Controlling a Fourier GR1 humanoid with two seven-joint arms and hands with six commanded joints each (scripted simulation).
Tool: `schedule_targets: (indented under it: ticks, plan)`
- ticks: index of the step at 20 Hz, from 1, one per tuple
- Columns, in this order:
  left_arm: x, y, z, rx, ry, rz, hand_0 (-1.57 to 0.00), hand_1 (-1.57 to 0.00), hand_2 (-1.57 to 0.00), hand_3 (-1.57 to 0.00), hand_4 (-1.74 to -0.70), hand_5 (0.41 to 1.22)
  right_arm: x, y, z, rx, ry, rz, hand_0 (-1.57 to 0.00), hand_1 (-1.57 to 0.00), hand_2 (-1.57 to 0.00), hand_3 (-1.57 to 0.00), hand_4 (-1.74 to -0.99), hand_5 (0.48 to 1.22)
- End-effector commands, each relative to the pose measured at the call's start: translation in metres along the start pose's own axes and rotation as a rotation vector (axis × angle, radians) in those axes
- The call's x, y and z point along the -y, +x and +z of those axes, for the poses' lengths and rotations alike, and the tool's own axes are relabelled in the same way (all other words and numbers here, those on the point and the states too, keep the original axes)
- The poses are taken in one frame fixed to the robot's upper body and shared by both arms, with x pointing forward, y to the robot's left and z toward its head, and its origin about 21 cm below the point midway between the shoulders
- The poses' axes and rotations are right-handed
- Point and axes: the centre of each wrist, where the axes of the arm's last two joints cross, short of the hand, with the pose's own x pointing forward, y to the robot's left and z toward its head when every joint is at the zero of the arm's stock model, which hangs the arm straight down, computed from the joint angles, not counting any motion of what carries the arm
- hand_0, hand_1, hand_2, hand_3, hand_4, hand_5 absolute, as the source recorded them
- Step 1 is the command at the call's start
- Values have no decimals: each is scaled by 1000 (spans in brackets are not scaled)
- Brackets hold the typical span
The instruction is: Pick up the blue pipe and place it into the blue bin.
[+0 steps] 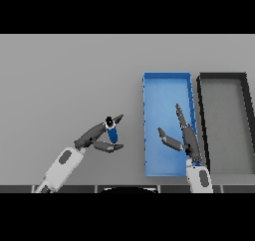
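The blue pipe [112,132] is a short blue cylinder with a dark open end at its top, standing between the fingers and thumb of my left hand [94,135]. That hand's fingers reach along the pipe's upper end and its thumb sits under the lower end, not yet gripping it. It is left of the blue bin [167,80], a long open tray. My right hand [185,135] hovers over the bin's right half, fingers straight and thumb spread, holding nothing.
A black bin [224,78] of about the same size stands directly right of the blue bin, their long sides nearly touching. Grey table [64,75] stretches to the left and behind.
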Motion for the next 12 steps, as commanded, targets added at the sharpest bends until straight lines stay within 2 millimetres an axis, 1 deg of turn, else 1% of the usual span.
schedule_targets:
  ticks: [1, 2, 3, 4, 5, 6, 7, 8, 9, 10, 12]
  plan:
    - [2, -1, -4, 13, 7, 16, 1, 1, 1, 1, -1192, 513, 1, -1, 0, -3, -3, -8, 1, 1, 1, 1, -1207, 607]
    - [3, -3, -9, 20, 10, 23, 1, 1, -1, 1, -1215, 533, -2, 0, 1, 1, -6, -7, 1, 1, 1, 1, -1206, 606]
    - [5, -3, -10, 39, 15, 35, 1, -2, -39, -6, -1240, 558, -1, 1, 0, 1, -7, -2, 1, 1, 1, 1, -1204, 605]
    - [6, -2, -11, 55, 21, 51, 1, -40, -110, -43, -1267, 585, 2, 0, 1, 1, -16, 9, 1, 1, 1, 1, -1196, 603]
    - [11, 0, -13, 50, 25, 64, -34, -141, -224, -115, -1292, 617, 3, -2, 0, -15, -17, 8, 1, 1, 1, 1, -1196, 605]
    - [12, 1, -16, 46, 34, 65, -100, -265, -357, -215, -1317, 651, 3, -1, 1, -13, -16, -6, 1, 1, 1, 1, -1198, 605]
    - [12, -1, -18, 42, 38, 97, -289, -458, -539, -486, -1342, 765, 3, 0, 0, -15, -16, -5, 1, 1, 1, 1, -1199, 605]
    - [15, 0, -21, 43, 49, 117, -504, -677, -733, -703, -1416, 856, 3, -1, 2, -12, -15, 0, 1, 1, 1, 1, -1196, 604]
    - [18, -1, -22, 46, 42, 110, -717, -856, -901, -877, -1477, 929, 4, 0, 2, -5, -15, -6, 1, 1, 1, 1, -1198, 604]
    - [21, 0, -24, 61, 32, 98, -888, -999, -1035, -1009, -1526, 988, 4, 0, -1, -7, -16, -10, 1, 1, 1, 1, -1195, 604]
    - [24, -3, -21, 97, 10, 92, -1134, -1205, -1228, -1174, -1600, 1072, 4, 1, -5, -10, -20, -11, 1, 1, 1, 1, -1198, 604]
